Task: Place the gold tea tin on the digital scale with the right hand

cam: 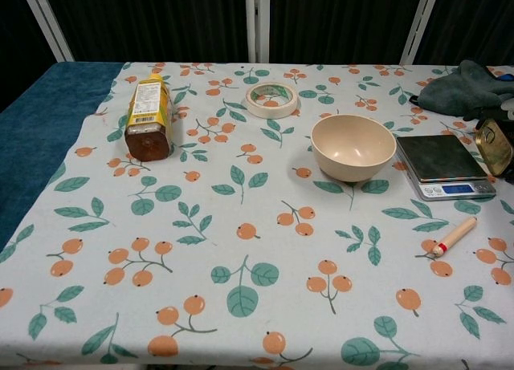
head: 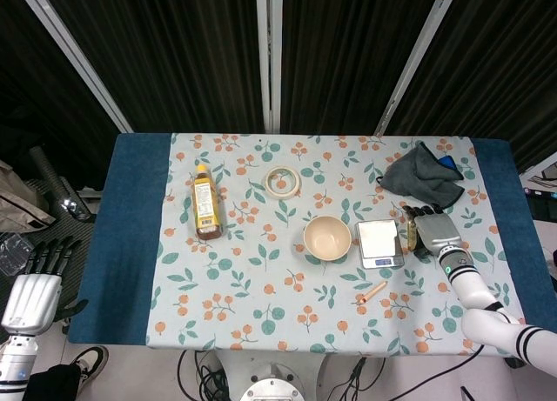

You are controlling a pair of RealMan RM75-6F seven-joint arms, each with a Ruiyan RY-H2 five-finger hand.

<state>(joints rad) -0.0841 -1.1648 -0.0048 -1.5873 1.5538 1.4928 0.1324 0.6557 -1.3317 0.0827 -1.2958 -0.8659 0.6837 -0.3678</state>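
The gold tea tin [head: 411, 231] lies on its side just right of the digital scale [head: 380, 243], close to the scale's right side. My right hand [head: 436, 232] grips the tin from the right, its fingers wrapped around it. In the chest view the tin [cam: 492, 145] shows at the right frame edge, resting on the table beside the scale [cam: 444, 165], whose dark platform is bare; the hand itself is mostly cut off there. My left hand [head: 35, 293] hangs off the table at the lower left, fingers apart, holding nothing.
A cream bowl [head: 327, 237] sits directly left of the scale. A wooden stick [head: 374, 290] lies in front of the scale. A grey cloth [head: 422, 177] lies behind the tin. A juice bottle [head: 206, 205] and a tape roll [head: 283, 181] lie further left.
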